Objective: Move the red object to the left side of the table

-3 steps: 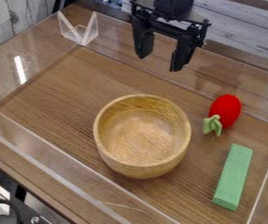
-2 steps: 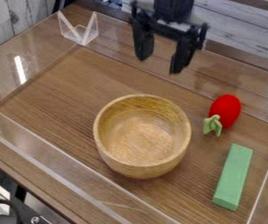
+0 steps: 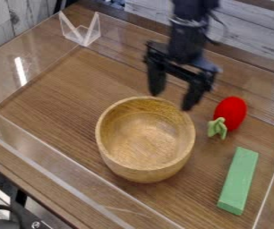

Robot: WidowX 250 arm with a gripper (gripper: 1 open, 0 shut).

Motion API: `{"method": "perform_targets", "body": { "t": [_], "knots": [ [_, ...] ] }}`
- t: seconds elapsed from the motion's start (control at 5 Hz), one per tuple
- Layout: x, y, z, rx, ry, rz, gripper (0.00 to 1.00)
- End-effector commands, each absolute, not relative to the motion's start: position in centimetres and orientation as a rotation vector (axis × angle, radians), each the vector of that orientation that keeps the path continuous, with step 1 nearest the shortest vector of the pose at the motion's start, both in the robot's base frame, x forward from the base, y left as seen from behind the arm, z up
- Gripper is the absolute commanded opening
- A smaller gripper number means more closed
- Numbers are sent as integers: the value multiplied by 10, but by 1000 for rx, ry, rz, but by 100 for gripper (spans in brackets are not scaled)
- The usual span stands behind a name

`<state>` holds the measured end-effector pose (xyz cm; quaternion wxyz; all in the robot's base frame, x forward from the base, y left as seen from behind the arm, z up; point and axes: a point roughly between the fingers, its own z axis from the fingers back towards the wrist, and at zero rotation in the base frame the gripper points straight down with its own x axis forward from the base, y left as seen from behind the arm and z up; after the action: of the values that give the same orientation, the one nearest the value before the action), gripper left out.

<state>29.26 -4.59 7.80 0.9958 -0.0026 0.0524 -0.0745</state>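
My claw (image 3: 183, 90) hung wide apart above the round wooden bowl's (image 3: 146, 139) rim, just left of the small red toy strawberry (image 3: 229, 112), probably lining up to grab it.

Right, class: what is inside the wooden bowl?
Nothing shows inside the wooden bowl: only its bare wood floor. The open end effector covers a bit of the far rim, not the inside.

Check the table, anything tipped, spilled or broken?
Nothing stands out. The wooden bowl sits upright and empty, the toy strawberry lies intact to its right, and the green block lies flat near the right edge. The gripper hangs open above the table, holding nothing.
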Motion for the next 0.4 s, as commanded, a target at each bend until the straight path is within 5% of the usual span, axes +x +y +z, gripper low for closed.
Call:
{"method": "perform_targets", "body": {
  "t": [0.0,0.2],
  "knots": [
    [317,-84,89,5,14,-222,100],
    [329,-115,96,5,-14,-234,100]
  ]
}}
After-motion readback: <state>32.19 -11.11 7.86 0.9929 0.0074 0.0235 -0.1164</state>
